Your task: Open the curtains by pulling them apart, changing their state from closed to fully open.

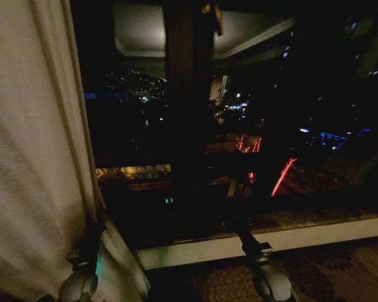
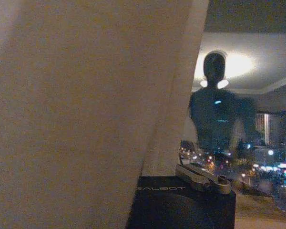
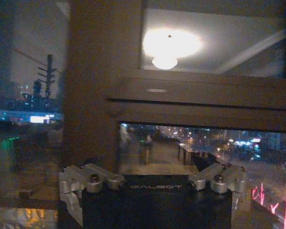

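Fingers of the right gripper (image 3: 151, 186) stood spread wide, empty, pointed at the dark window (image 1: 239, 126) with nothing between them. The left gripper (image 1: 91, 242) was shut, though the fabric covered it in the head view and its own wrist camera caught just one linkage.

Largest in the scene was the pale sheer curtain (image 1: 31, 157), gathered at the robot's far left and hanging floor-length, its long axis vertical, pleats running straight down. Beside it the bare glass took up the middle and right, with city lights beyond and the ceiling lamp (image 3: 167, 47) mirrored in it. Below ran the pale sill (image 1: 271, 239), then patterned carpet (image 1: 340, 270).

The curtain's inner edge lay right against the left gripper, touching or nearly so, while the right gripper sat well apart from any fabric. So the left arm looked much the nearer for any further pull, which would run sideways, leftward, across the pleats.

No second panel could be made out on the right; that side was too dark to judge. The curtain's top and rail were cut off.
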Available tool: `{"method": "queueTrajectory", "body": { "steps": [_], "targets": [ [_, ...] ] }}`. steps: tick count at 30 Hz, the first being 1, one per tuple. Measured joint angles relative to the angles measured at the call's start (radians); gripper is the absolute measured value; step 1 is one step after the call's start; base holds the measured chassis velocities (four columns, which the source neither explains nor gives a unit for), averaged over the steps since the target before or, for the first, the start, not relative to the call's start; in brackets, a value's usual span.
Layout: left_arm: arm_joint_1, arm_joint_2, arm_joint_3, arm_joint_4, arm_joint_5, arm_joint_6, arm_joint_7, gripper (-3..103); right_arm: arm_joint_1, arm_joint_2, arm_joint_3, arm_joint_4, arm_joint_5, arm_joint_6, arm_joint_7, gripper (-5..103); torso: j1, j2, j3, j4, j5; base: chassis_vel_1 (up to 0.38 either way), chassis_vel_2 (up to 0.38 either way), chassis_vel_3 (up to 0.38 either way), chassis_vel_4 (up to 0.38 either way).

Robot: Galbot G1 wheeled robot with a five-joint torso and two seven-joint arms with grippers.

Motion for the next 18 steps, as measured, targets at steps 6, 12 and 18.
{"method": "queueTrajectory", "body": {
  "steps": [6,12,18],
  "targets": [
    [0.006,0.000,-0.007,-0.002,0.000,-0.008,0.000,0,0.000,0.000,0.000,0.000,0.000,0.000,0.000,100,0.000,0.000,0.000,0.0002,-0.0002,0.392,0.322,-0.397,-0.319],
    [0.009,-0.001,-0.009,-0.006,-0.001,-0.012,0.000,0,0.000,0.000,0.000,0.000,0.000,0.000,0.000,100,0.000,0.000,0.000,-0.0001,-0.0004,0.379,0.320,-0.374,-0.329],
    [0.012,-0.003,-0.009,-0.008,-0.001,-0.015,0.001,0,0.000,0.000,0.000,0.000,0.000,0.000,0.000,100,0.000,0.000,0.000,0.0000,-0.0001,0.385,0.324,-0.401,-0.313]
  ]
}}
